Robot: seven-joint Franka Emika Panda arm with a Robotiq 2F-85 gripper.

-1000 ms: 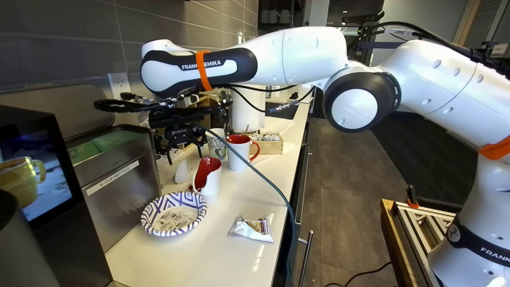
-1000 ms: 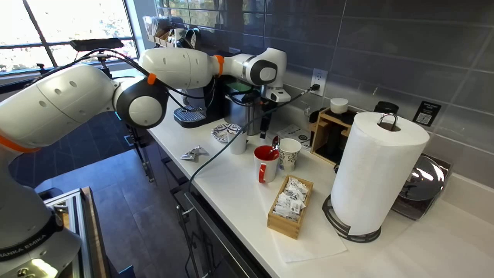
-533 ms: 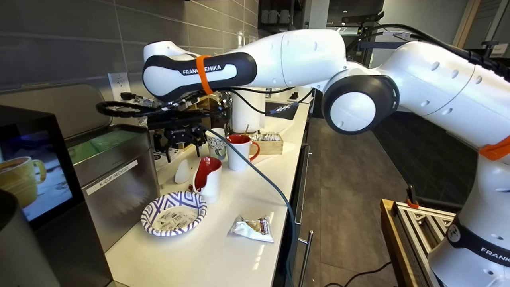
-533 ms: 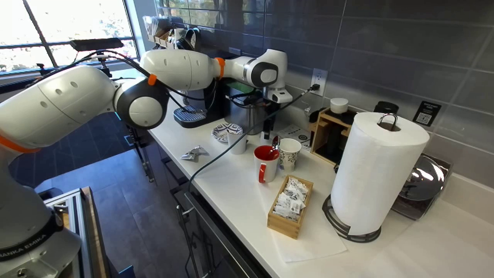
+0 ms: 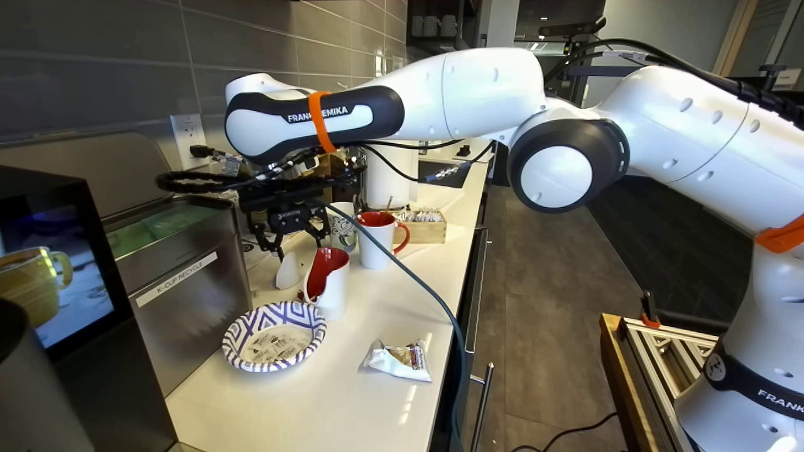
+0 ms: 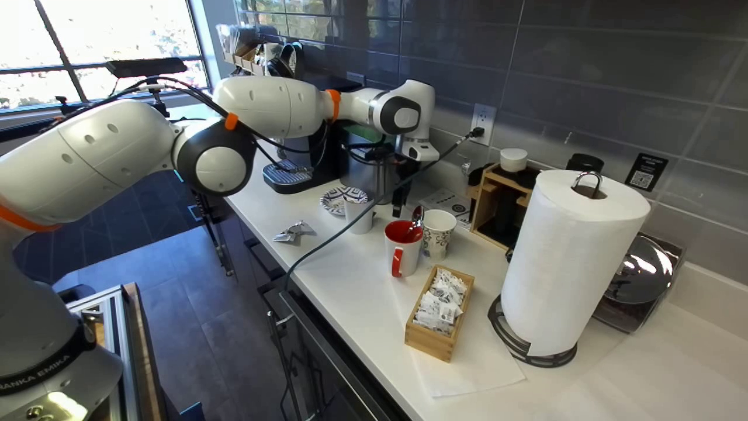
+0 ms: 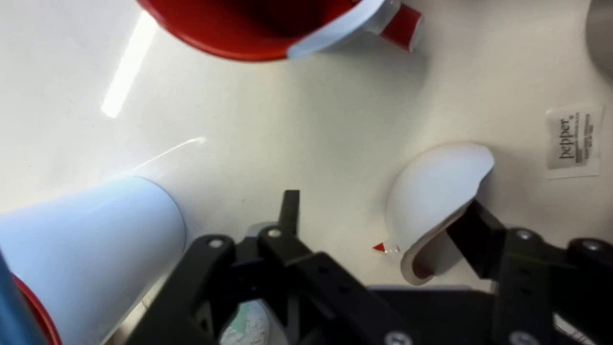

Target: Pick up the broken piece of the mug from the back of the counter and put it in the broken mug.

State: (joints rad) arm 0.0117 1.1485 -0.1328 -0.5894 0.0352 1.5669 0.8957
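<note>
Two fingers (image 7: 480,242) spread wide, one beside shard (image 7: 433,194), edge contact unclear, open counter (image 7: 297,129) toward broken mug (image 7: 249,33)

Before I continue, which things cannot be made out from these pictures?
Broken mug, wrist view: cut off by the top edge.
Broken piece, wrist view: its own curve hides most of the inner face; whether the pincer touches it is unclear.
Pepper packet, wrist view: smaller print is blurred.
Grey thing, wrist view: cut off by the right edge.
Boxed packets, in an exterior view: print too small.
</note>
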